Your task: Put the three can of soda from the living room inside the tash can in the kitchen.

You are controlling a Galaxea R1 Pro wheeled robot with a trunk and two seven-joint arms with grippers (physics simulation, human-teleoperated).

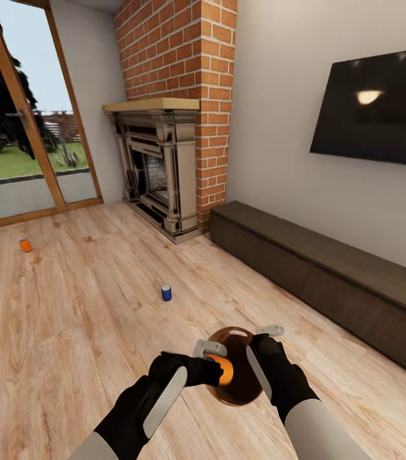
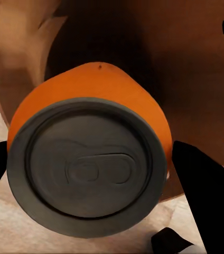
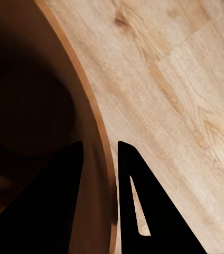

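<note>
Your left end effector [image 1: 219, 369] is clamped on an orange soda can [image 1: 225, 370], holding it over the mouth of the trash can [image 1: 238, 396]; the left wrist view shows the can's grey top [image 2: 90, 165] with a dark finger [image 2: 204, 182] on each side and the coppery-brown inner wall behind it. Your right end effector [image 1: 262, 358] pinches the rim of the trash can [image 3: 93, 114], one finger inside the wall and one outside, and holds it tilted above the wood plank floor [image 1: 69, 306]. A dark blue can [image 1: 166, 292] stands upright on the floor ahead of you, and a second orange can [image 1: 25, 245] sits well apart from it, near the glass door [image 1: 11, 128]. You also have the brick fireplace [image 1: 165, 166], a long low cabinet [image 1: 330, 275] and the wall TV [image 1: 375, 108] in front of you.
</note>
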